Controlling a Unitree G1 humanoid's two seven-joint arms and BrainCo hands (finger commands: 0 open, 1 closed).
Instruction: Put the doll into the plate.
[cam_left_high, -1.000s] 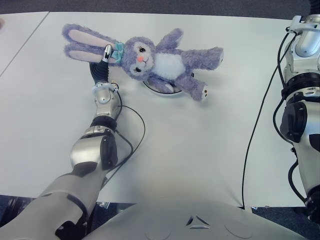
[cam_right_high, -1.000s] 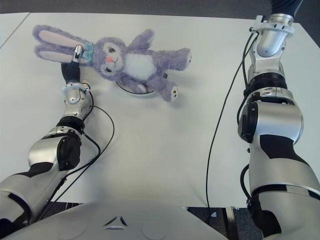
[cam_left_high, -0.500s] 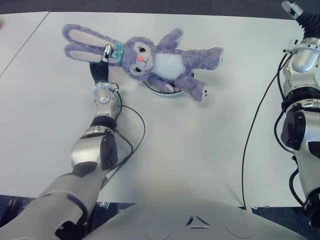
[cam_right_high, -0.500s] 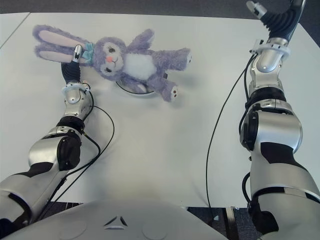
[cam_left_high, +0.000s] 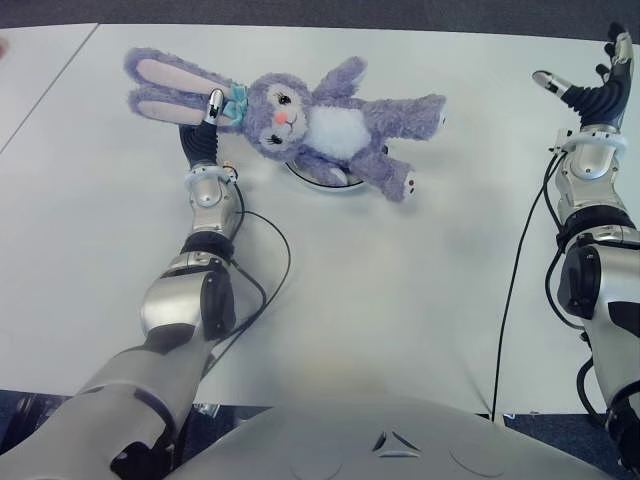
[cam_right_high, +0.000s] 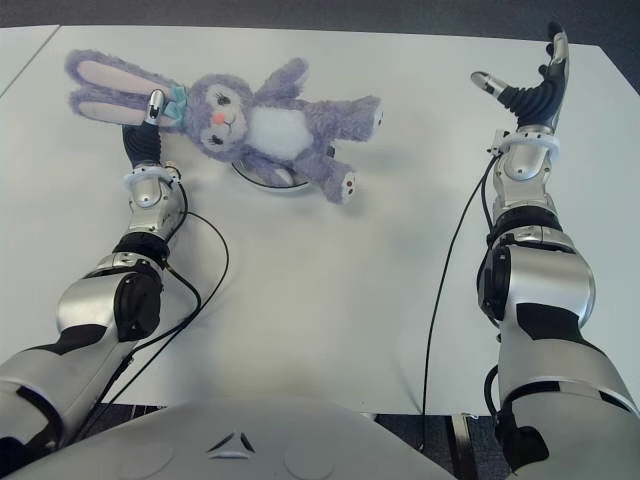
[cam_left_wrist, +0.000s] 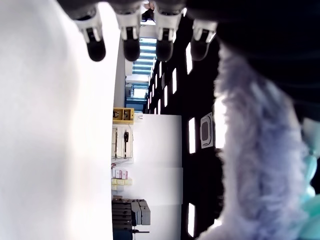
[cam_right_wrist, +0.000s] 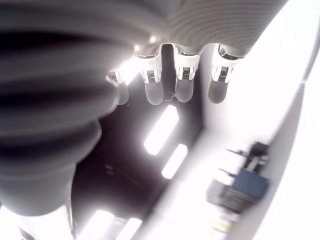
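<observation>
The doll (cam_left_high: 320, 125), a purple plush rabbit with long ears and a white belly, lies on its back across the plate (cam_left_high: 322, 176). Only a small part of the white plate shows, under the doll's body and near its lower leg. The head and the two ears reach out past the plate toward the robot's left, and the legs point toward the right. A light blue bow (cam_left_high: 236, 101) sits at the base of the ears.

The left arm is stretched forward over the white tabletop (cam_left_high: 400, 290), with the forearm nearly straight from elbow to wrist. The left hand (cam_left_high: 203, 135) is at the doll's ears, just below them in the eye views, and one fingertip shows in front of the lower ear beside the bow. In the left wrist view the four fingers (cam_left_wrist: 131, 35) are extended side by side and not curled, with purple fur close beside the hand. I cannot tell if the hand touches the ear, but the fingers do not close around it.

The right arm is raised on the right side, well apart from the doll. The right hand (cam_right_high: 535, 85) points upward with the fingers straight and the thumb spread to the side, holding nothing. A black cable (cam_right_high: 450, 270) runs along the tabletop beside this arm.
</observation>
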